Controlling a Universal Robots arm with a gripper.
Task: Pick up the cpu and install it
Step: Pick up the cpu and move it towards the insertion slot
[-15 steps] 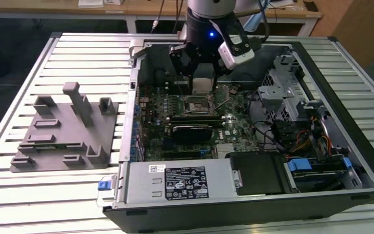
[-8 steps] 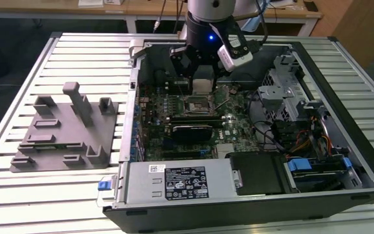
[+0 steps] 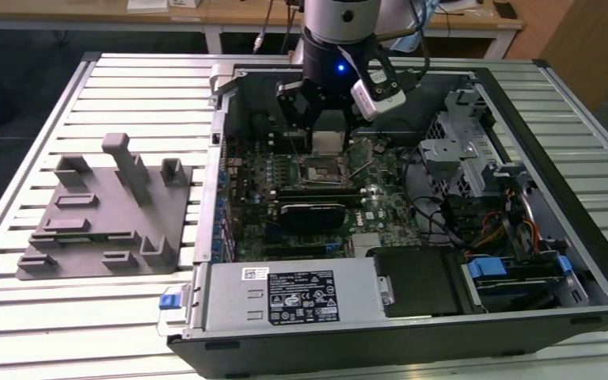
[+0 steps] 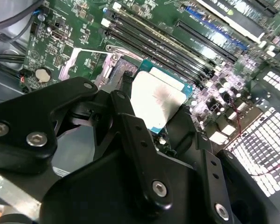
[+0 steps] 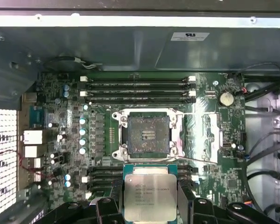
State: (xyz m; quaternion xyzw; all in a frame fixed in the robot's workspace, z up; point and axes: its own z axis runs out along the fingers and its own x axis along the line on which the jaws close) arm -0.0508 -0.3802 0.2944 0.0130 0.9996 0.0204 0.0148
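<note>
progress: pickup done, install not yet | jaws: clenched on cpu (image 5: 150, 198) | cpu: held over motherboard (image 5: 210, 149), near open, empty socket (image 5: 148, 134) | left: seating cpu in socket

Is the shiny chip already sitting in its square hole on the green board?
No, the socket lies empty while the tool holds the cpu clear of it.

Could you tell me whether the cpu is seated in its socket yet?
Not seated: the socket lies bare, contacts exposed, while the gripper holds the cpu clear of it.
</note>
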